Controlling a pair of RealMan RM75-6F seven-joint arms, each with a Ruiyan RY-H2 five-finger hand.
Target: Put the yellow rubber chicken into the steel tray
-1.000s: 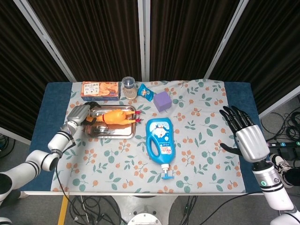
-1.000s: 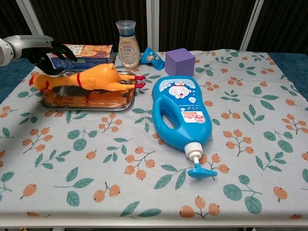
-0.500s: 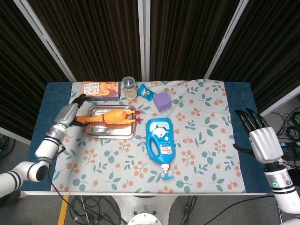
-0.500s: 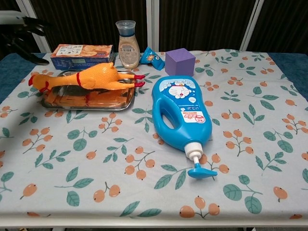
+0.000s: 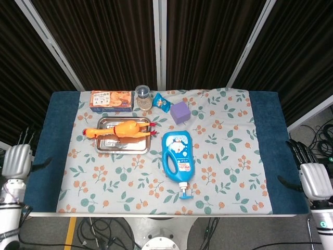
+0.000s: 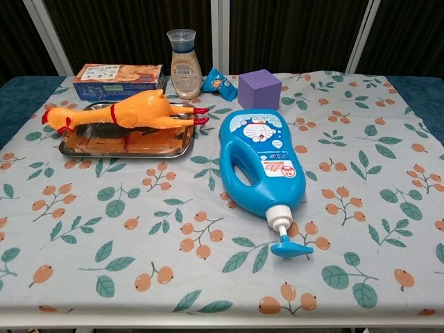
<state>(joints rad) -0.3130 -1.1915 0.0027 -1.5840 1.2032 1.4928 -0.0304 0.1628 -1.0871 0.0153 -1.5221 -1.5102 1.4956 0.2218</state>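
Left hand (image 5: 16, 160) off the table's left edge, near side, fingers apart and pointing level to the far side, nothing in it. Not seen in chest view.

Blue table (image 5: 54, 151) with floral cloth (image 5: 223, 151) over the middle.

Far left on the cloth: orange cracker box (image 5: 109, 100), lying flat along the far edge. Just near of it the steel tray (image 5: 124, 145). Yellow rubber chicken (image 5: 120, 130) lies lengthwise across the tray, body over the tray, head and neck sticking out past the left rim, red feet over the right rim. Chest view shows it resting on the tray rims, nothing touching it.

Right of the box: small bottle (image 6: 184, 64) with a clear cap, upright. Just beside it a blue snack packet (image 6: 216, 80). Then a purple cube (image 6: 259, 89).

Centre: big blue detergent bottle (image 6: 262, 165) lying on its back, pump nozzle pointing to the near edge, top end near the tray's right side but apart from it.

Right hand (image 5: 315, 178) off the table's right edge, near side, fingers spread and pointing level to the far side, holding nothing. Not seen in chest view.
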